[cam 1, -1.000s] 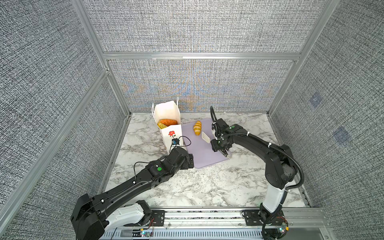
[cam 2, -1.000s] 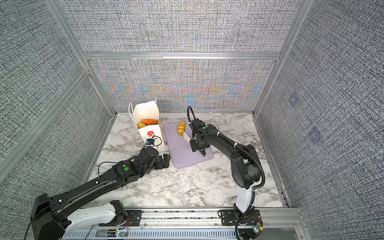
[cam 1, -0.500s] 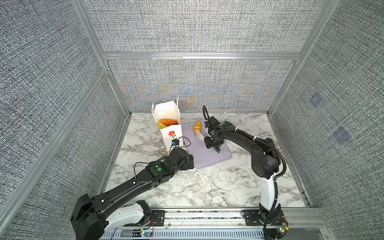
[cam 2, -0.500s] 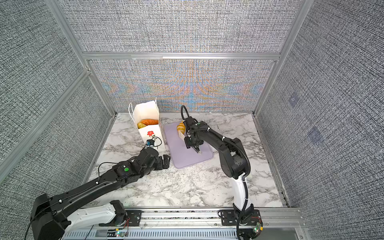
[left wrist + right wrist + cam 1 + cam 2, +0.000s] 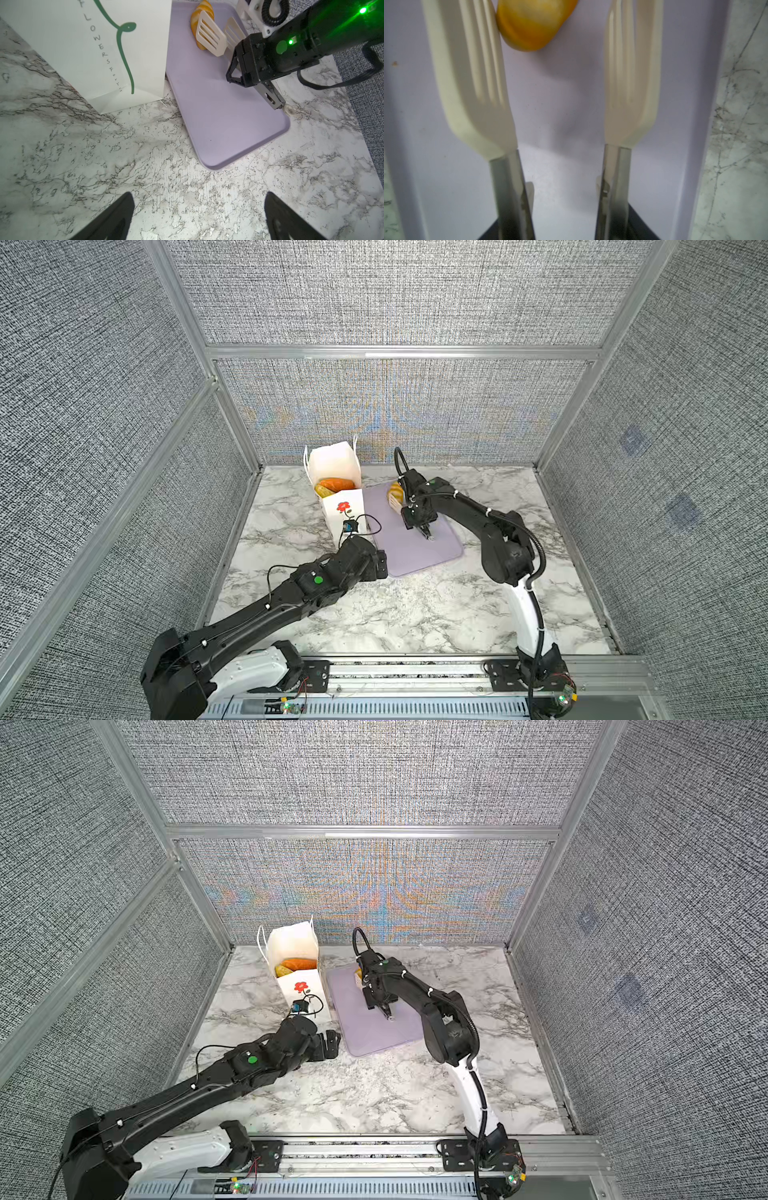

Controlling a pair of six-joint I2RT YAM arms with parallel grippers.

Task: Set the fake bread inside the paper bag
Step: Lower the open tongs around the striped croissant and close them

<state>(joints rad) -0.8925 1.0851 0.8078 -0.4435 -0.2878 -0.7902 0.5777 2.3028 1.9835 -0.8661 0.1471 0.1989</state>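
One golden striped fake bread [image 5: 395, 492] [image 5: 357, 972] [image 5: 200, 16] lies at the far end of the lilac tray [image 5: 415, 556]. My right gripper [image 5: 410, 511] [image 5: 239, 60] [image 5: 564, 218] is shut on a pair of tongs [image 5: 477, 83] with cream slotted heads. The heads stand apart on either side of the bread [image 5: 533, 25], and one touches it. The white paper bag [image 5: 343, 512] [image 5: 300, 990] [image 5: 83, 52] stands upright left of the tray, with orange and yellow bread [image 5: 334, 485] [image 5: 297, 965] showing inside. My left gripper [image 5: 380, 566] [image 5: 199, 197] hovers open over the marble near the bag's foot, holding nothing.
The tray [image 5: 228, 124] lies flat on the marble table [image 5: 415, 614], close beside the bag. Grey fabric walls with aluminium frames enclose three sides. A cable loops by the bag's base [image 5: 365, 526]. A metal rail [image 5: 415, 672] runs along the front edge.
My right arm has swung toward the back left, bringing the tongs' heads round the bread on the tray, and the heads have drawn a little closer. The left arm has stayed put.
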